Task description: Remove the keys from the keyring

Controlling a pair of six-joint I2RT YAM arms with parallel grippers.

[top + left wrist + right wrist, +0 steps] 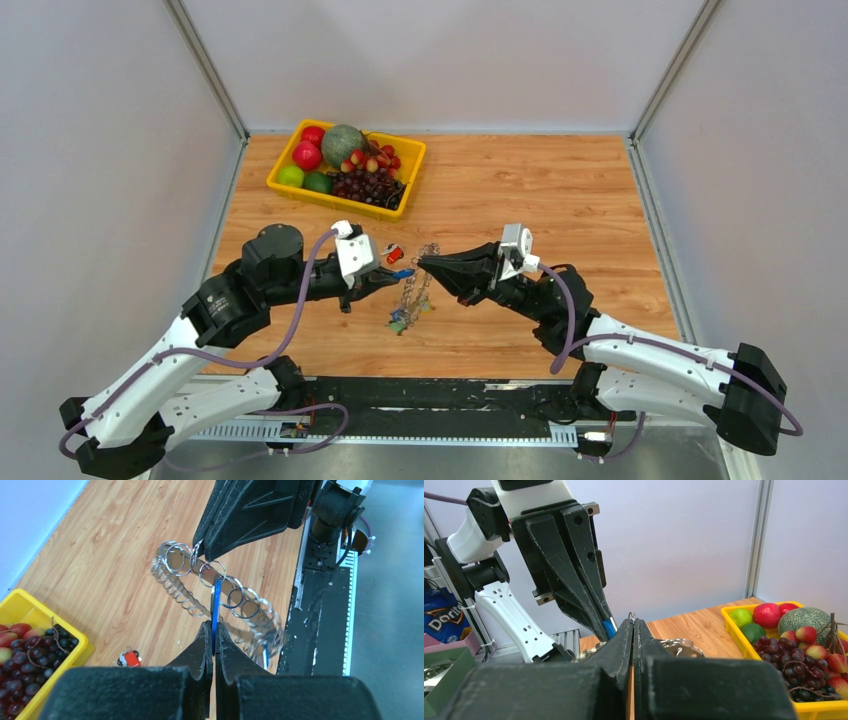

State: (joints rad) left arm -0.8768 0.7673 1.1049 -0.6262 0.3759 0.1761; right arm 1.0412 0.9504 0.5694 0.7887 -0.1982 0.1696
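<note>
The keyring (418, 280) is a floppy silvery coil held above the table between both grippers. My right gripper (426, 263) is shut on its upper part; in the right wrist view (632, 623) a thin wire loop peeks out of the shut tips. My left gripper (392, 273) is shut on a blue-headed key (215, 611) that hangs from a small ring on the coil (176, 593). Several other coloured keys (402, 320) dangle at the coil's lower end. A red-headed key (393, 253) lies loose on the table, also in the left wrist view (131, 658).
A yellow tray (283, 158) with fruit and grapes stands at the back left, also in the right wrist view (735, 630). A black strip (450, 395) runs along the table's near edge by the arm bases. Grey walls close in the sides and back.
</note>
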